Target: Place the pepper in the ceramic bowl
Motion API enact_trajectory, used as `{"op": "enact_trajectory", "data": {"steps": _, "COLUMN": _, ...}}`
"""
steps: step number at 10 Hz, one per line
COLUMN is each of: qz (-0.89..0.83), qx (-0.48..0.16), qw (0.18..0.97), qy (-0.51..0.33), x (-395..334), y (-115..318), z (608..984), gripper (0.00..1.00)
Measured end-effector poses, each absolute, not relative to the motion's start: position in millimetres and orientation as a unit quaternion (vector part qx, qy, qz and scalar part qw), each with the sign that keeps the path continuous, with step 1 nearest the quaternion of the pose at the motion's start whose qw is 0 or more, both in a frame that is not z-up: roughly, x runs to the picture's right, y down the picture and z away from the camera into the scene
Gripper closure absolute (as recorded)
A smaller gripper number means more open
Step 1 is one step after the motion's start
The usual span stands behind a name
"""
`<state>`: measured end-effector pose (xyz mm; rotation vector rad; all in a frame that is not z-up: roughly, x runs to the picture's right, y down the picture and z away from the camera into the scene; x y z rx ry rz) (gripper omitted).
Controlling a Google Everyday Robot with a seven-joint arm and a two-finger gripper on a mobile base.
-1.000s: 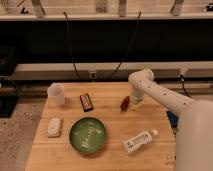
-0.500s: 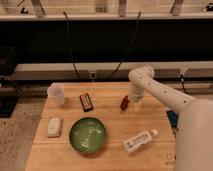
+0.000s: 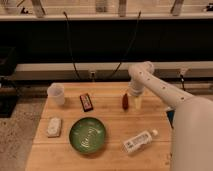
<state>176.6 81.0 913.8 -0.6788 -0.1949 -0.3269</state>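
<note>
so the gripper (image 3: 134,100) is down at the back-right part of the wooden table (image 3: 116,126), hanging off the white arm (image 3: 150,82) that reaches in from the right. it's not holding anything, but honestly can't tell if it's open or closed.

the pepper (image 3: 125,101) sits on the table just beside the gripper, on the side facing the white cup (image 3: 56,93). whether they're touching or just close, i can't say. its long axis runs roughly front to back, so it looks upright in the view.

the ceramic bowl (image 3: 87,136) is nearer the camera and off to the left in the picture, well apart from the pepper and with nothing in it. my guess is the grab isn't settled yet, and the carry would go diagonally toward the bowl.
</note>
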Motion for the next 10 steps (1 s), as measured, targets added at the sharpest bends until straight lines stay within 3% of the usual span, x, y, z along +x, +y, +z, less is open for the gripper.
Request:
{"op": "enact_trajectory", "data": {"steps": 9, "qz": -0.32, "qx": -0.321, "qw": 0.875, "qy": -0.169, "x": 139.3, "y": 85.1, "z": 933.1, "gripper": 0.21}}
{"op": "enact_trajectory", "data": {"steps": 10, "qz": -0.326, "qx": -0.323, "qw": 0.871, "qy": -0.174, "x": 138.9, "y": 86.4, "z": 935.4, "gripper": 0.27}}
